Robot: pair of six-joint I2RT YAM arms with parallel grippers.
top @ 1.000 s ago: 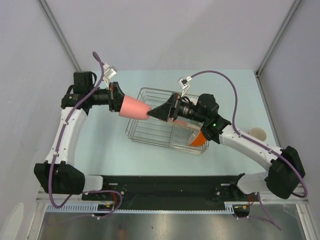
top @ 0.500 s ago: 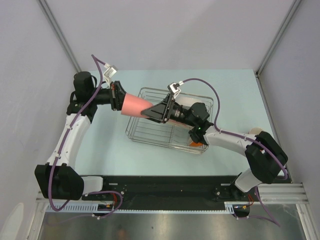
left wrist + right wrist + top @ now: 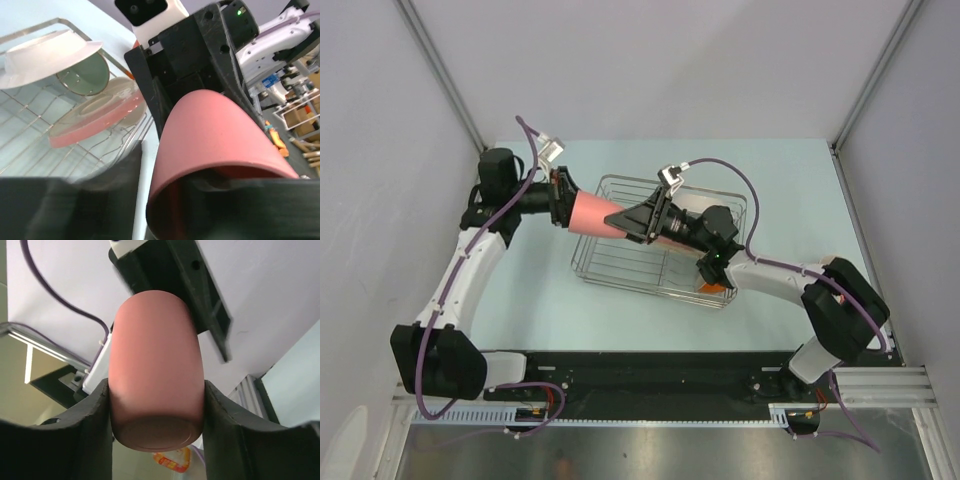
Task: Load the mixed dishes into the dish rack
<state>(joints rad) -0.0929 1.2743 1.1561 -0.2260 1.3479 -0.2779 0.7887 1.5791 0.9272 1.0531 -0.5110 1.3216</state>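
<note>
dish rack [image 3: 640,288]: nearest; its left end lies under the handover.
right gripper [image 3: 156,410]: fingers [image 3: 95,415] pressed on both sides of the cup's closed base.
coral-pink cup [image 3: 592,213]: in mid-air, long axis about level, base toward the right gripper, mouth toward the left.
left gripper [image 3: 560,198]: farthest, at the mouth end; clamped or slack, cannot tell.
next move: probably into the rack.

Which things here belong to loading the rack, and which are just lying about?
Job in hand:
- coral-pink cup, between left pincer and right pincer
- dish rack
- orange bowl, pale green bowl, pinkish plate and white dish, all in the rack

Lying about:
- purple cables
- black rail at the near edge
- boxes beyond the table
</note>
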